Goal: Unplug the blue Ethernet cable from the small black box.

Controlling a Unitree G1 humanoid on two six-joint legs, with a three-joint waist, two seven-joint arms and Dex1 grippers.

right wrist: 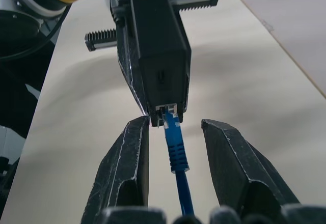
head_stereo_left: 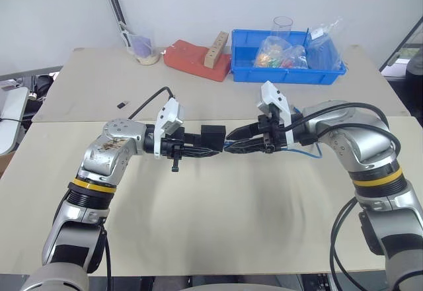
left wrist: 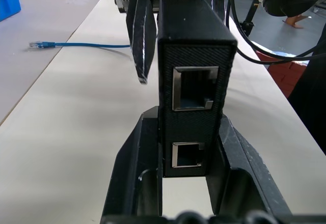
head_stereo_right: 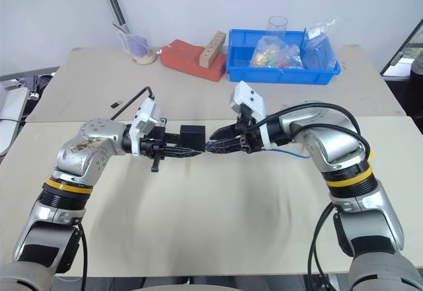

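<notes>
My left gripper [head_stereo_left: 201,147] is shut on the small black box [head_stereo_left: 213,135], holding it above the table's middle. In the left wrist view the box [left wrist: 196,56] stands between my fingers [left wrist: 133,152] and shows two empty ports. The blue Ethernet cable [right wrist: 175,147] is plugged into the box's opposite side [right wrist: 160,56]. My right gripper [right wrist: 173,127] faces that side, open, with one finger on each side of the plug and a gap between each finger and the cord. The cable [head_stereo_left: 309,153] trails back under my right arm, and its free end [left wrist: 36,45] lies on the table.
At the table's far edge stands a blue bin [head_stereo_left: 241,73] holding bags and a clear cup [head_stereo_left: 282,26]. Left of it are a red block [head_stereo_left: 188,59] with a wooden piece [head_stereo_left: 217,47] on it, and a small cup [head_stereo_left: 145,49]. A tiny black stick [head_stereo_left: 123,104] lies at the left.
</notes>
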